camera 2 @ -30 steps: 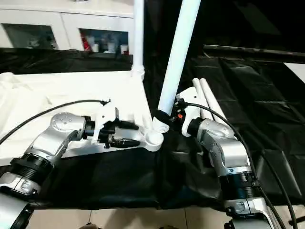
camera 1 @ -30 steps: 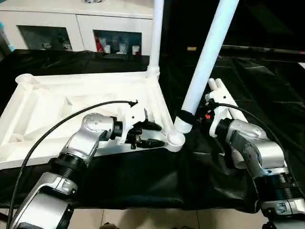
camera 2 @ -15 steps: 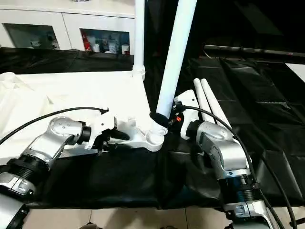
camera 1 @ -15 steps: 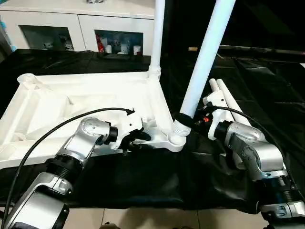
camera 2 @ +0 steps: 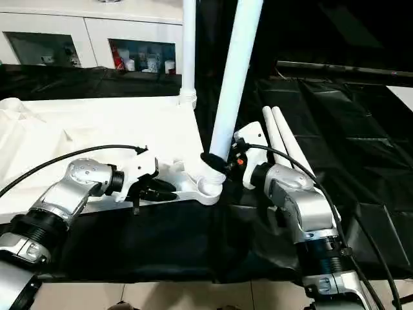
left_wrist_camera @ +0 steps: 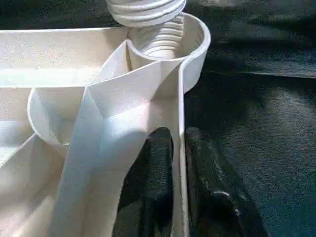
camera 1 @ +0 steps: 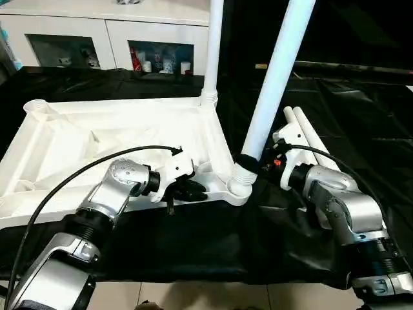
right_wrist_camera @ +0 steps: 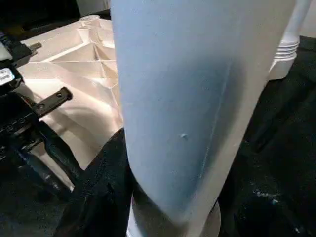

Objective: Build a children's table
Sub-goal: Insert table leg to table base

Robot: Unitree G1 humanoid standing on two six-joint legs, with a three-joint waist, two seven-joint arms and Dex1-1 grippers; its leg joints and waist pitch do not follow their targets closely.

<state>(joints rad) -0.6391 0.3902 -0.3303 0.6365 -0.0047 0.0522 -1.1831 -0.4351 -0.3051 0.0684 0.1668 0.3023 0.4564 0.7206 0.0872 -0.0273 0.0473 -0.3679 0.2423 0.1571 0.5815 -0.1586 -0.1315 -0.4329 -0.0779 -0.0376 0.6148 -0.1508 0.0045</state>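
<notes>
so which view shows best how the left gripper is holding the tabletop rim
The left wrist view: the left gripper has one finger on each side of the tabletop rim. The eye views show it at the near rim by the corner socket, side-on.

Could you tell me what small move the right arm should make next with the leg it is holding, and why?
Probably ease the leg upright and press it down. Its threaded end is just above the near corner socket but the leg leans, unlike the upright far leg. The left gripper clamps the tabletop rim, steadying it.
</notes>
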